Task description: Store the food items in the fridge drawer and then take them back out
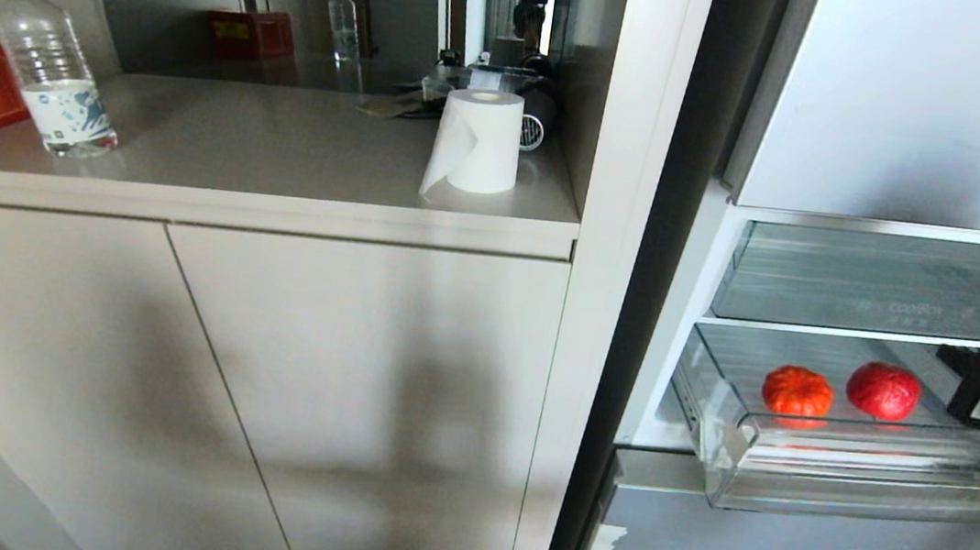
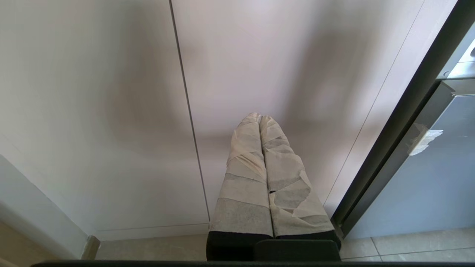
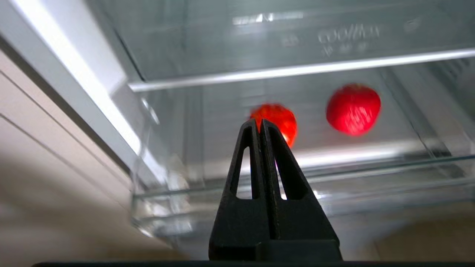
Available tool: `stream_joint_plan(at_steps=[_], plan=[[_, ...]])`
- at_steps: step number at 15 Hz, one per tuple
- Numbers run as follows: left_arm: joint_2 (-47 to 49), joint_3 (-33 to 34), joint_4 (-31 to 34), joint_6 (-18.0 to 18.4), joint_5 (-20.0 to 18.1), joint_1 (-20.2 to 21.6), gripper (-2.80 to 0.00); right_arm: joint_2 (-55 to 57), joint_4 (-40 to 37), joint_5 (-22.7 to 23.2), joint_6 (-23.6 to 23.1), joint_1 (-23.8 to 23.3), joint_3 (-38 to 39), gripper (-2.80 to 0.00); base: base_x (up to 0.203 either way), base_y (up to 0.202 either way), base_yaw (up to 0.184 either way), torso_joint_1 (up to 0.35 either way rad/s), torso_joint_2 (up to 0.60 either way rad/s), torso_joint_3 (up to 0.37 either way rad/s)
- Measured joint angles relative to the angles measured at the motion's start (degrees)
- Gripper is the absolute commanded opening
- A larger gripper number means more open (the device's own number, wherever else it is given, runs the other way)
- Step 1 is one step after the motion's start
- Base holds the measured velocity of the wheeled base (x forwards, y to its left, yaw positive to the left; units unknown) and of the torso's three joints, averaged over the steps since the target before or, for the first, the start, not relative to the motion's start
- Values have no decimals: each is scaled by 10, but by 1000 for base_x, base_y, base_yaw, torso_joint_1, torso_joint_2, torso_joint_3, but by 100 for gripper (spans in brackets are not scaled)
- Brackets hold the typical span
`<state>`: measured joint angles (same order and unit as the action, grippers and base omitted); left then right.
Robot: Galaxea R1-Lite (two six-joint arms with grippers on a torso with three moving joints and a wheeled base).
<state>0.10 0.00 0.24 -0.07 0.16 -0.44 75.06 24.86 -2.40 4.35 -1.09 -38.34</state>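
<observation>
step: retrieval from drawer | items: glossy orange-red ribbed ball (image 1: 797, 390) and rounder red fruit-like ball (image 1: 883, 390) lie lower right of head frame in wide clear plastic fridge drawer (image 1: 852, 496) | right gripper (image 3: 261, 124): closed, empty, outside front lip | left gripper (image 2: 259, 118): closed, parked by cabinet | advice: open jaws before clearing lip, descend over ball

a home kitchen — an open fridge (image 1: 843, 94) with clear drawers beside beige cabinets (image 1: 257, 378), a countertop (image 1: 283, 150) holding a water bottle (image 1: 52, 68) and paper roll (image 1: 478, 140).
</observation>
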Motion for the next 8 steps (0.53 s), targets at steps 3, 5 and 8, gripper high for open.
stream_joint_plan(at_steps=[3, 5, 8], plan=[[0, 0, 0, 0, 0, 0, -280, 60, -126, 45, -13, -43, -80, -280, 0, 0, 0, 0, 0, 0], [0, 0, 0, 0, 0, 0, -280, 108, -130, 57, -17, -65, -110, -280, 0, 0, 0, 0, 0, 0], [0, 0, 0, 0, 0, 0, -280, 171, -106, 87, -23, -88, -140, -280, 0, 0, 0, 0, 0, 0]])
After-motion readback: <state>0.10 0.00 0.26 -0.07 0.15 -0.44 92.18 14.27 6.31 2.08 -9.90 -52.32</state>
